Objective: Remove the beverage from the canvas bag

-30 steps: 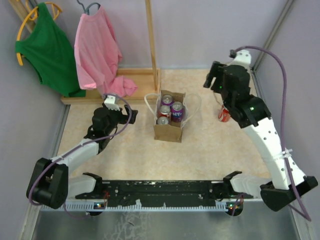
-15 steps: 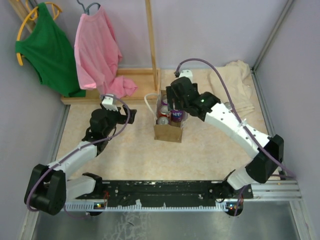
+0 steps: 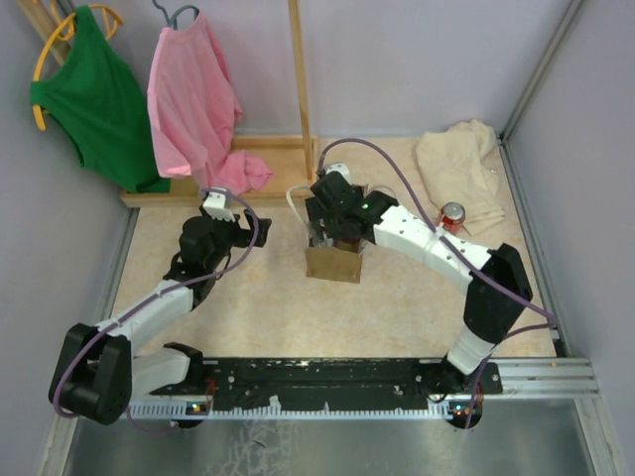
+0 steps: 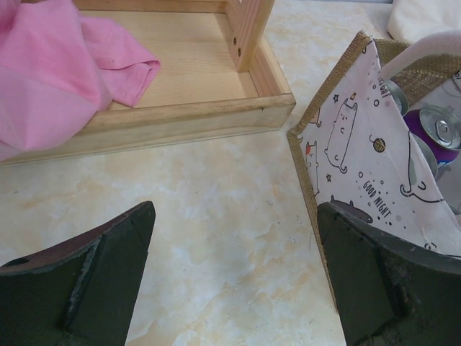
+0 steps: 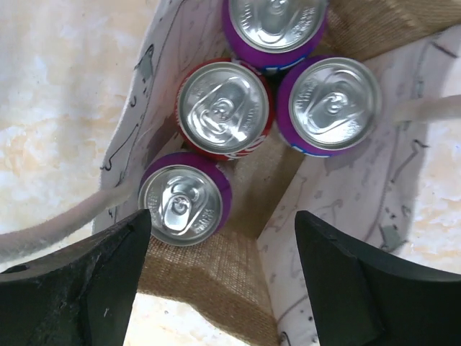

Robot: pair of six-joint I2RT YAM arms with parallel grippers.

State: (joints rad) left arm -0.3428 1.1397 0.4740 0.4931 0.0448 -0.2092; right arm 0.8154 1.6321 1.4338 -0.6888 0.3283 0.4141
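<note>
Hovering directly over the canvas bag [image 3: 334,263], the right gripper [image 3: 333,218] is seen from the top view with its wrist covering the bag's mouth; a loose red can [image 3: 453,216] stands on the table well out to the right of those jaws, just beside a cream cloth [image 3: 461,164].

From the left wrist, the left gripper [image 4: 235,216] is shown released, its fingers spread over bare table with nothing between them; the bag's corner lies just beyond its right finger, and a wooden base [image 4: 180,108] lies ahead of the jaws.

From the right wrist, the right jaws are shown released and empty; four upright cans are seen inside the bag, below and ahead of them; a nearest purple can [image 5: 184,205] sits just ahead of one fingertip, a red can [image 5: 225,108] further ahead near the centre line, and two more purple cans [image 5: 333,104] beyond; lids face the jaws, so each long axis is judged to run along the line of descent; only burlap floor lies straight between the fingertips, so a small sideways shift is judged necessary before one can is straddled; the right arm is clearly the nearer.
</note>
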